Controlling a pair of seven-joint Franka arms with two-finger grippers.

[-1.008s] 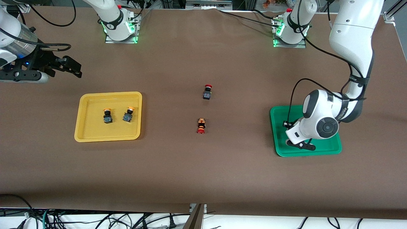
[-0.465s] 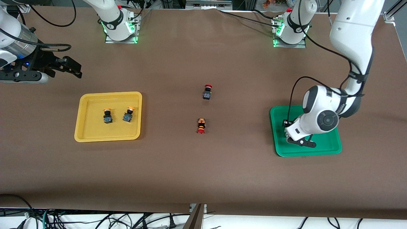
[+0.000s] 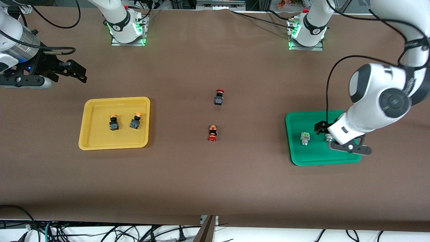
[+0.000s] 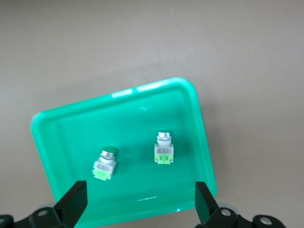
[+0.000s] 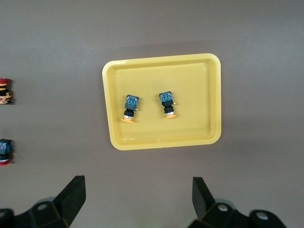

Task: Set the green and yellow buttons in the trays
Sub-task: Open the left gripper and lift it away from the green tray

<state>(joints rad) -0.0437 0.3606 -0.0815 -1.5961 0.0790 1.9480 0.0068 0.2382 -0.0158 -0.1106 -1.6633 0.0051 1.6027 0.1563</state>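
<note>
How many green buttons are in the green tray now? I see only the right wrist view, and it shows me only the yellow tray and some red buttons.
Observer: Two green buttons lie in the green tray, apart from each other.
Operator: Is the left gripper holding something?
Observer: No. The left gripper is open and empty, up over the green tray.
Operator: And where is my own gripper on the table?
Observer: The right gripper waits over bare table at the right arm's end, not over the yellow tray.
</note>
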